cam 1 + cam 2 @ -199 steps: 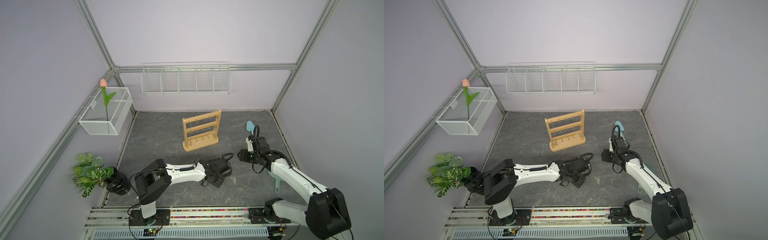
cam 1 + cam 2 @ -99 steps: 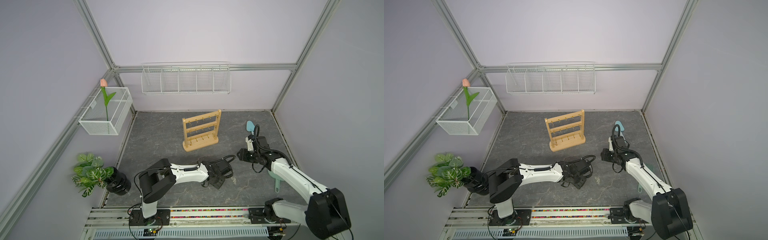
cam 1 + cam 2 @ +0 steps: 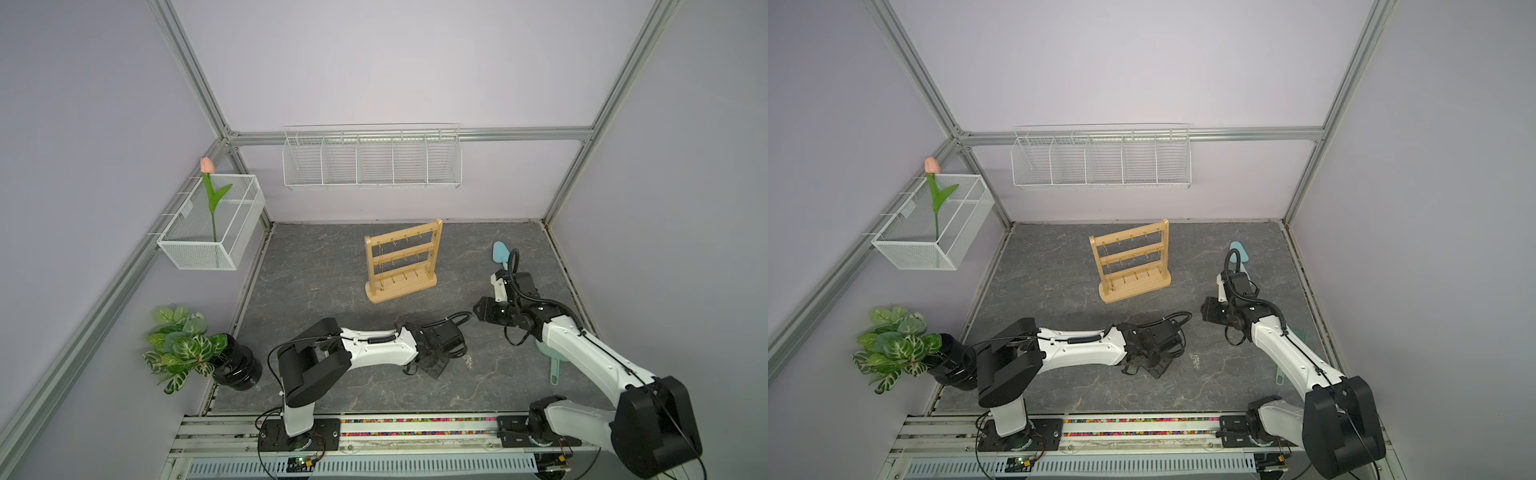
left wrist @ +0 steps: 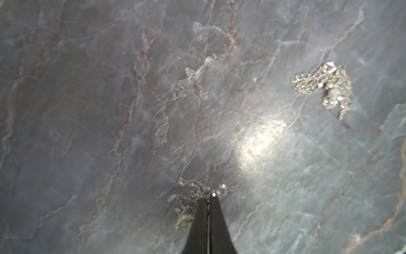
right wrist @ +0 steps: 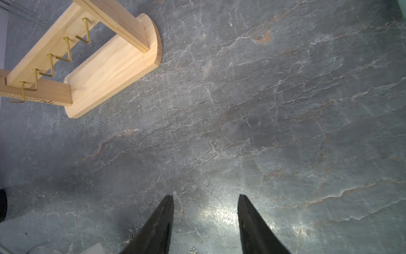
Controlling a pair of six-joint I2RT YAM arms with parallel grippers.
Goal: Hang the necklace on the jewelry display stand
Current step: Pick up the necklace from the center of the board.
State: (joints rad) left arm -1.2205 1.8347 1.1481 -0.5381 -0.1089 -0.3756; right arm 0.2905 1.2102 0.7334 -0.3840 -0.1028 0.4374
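In the left wrist view my left gripper (image 4: 207, 200) is down at the grey table, shut, with a thin silver necklace (image 4: 193, 193) pinched at its tips and the rest of the chain lying bunched on the slate. In both top views the gripper (image 3: 435, 367) (image 3: 1156, 367) hides that chain. A second silver chain heap (image 4: 325, 88) (image 3: 468, 362) lies apart from it. The jewelry display stand (image 3: 401, 262) (image 3: 1131, 259) (image 5: 109, 66) stands upright mid-table, a thin chain hanging by its left upright. My right gripper (image 5: 205, 198) (image 3: 482, 311) hovers open over bare slate, right of the stand.
A teal scoop (image 3: 500, 251) lies under the right arm, its handle (image 3: 555, 370) pointing toward the front. A potted plant (image 3: 187, 345) stands at the front left. A mesh basket (image 3: 212, 249) with a tulip and a white wire basket (image 3: 372, 158) hang on the walls.
My left gripper's jaws have closed onto the chain at the table. The left arm's elbow shifted slightly right. The right arm has not moved.
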